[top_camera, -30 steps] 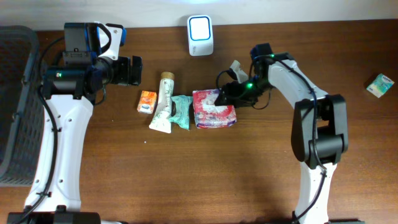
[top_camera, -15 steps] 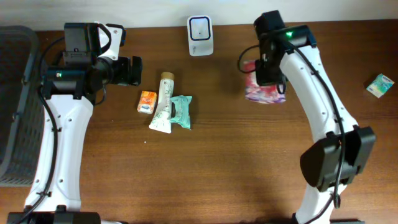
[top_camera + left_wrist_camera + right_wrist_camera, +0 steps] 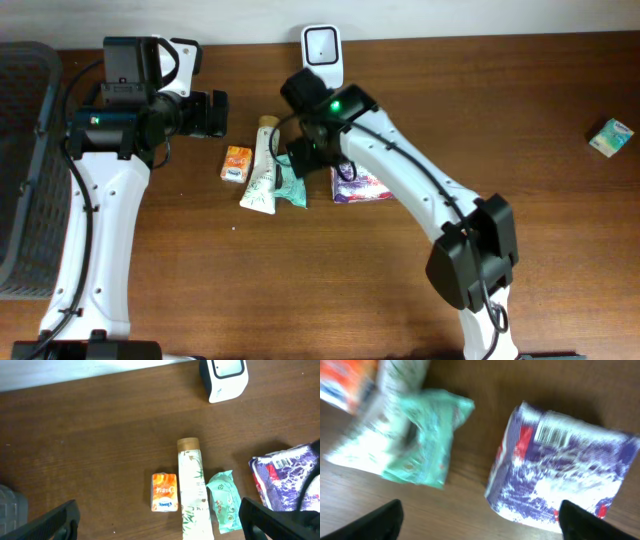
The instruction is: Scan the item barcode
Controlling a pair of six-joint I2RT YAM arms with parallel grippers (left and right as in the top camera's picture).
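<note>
Under wide-open right gripper [image 3: 480, 512], purple packet [image 3: 560, 475], barcode [image 3: 552, 435] upward; left gripper [image 3: 160, 510] likewise agape.

One scanner [image 3: 322, 57], one orange packet [image 3: 236, 163], one tube [image 3: 264, 165], one teal pouch [image 3: 290, 186], one purple pack [image 3: 366, 187], one green box [image 3: 609, 137], one basket [image 3: 22, 150]

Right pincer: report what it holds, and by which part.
Nothing. The right pincer is open, its fingers wide apart, and the purple tissue pack lies free on the table, barcode facing up.
</note>
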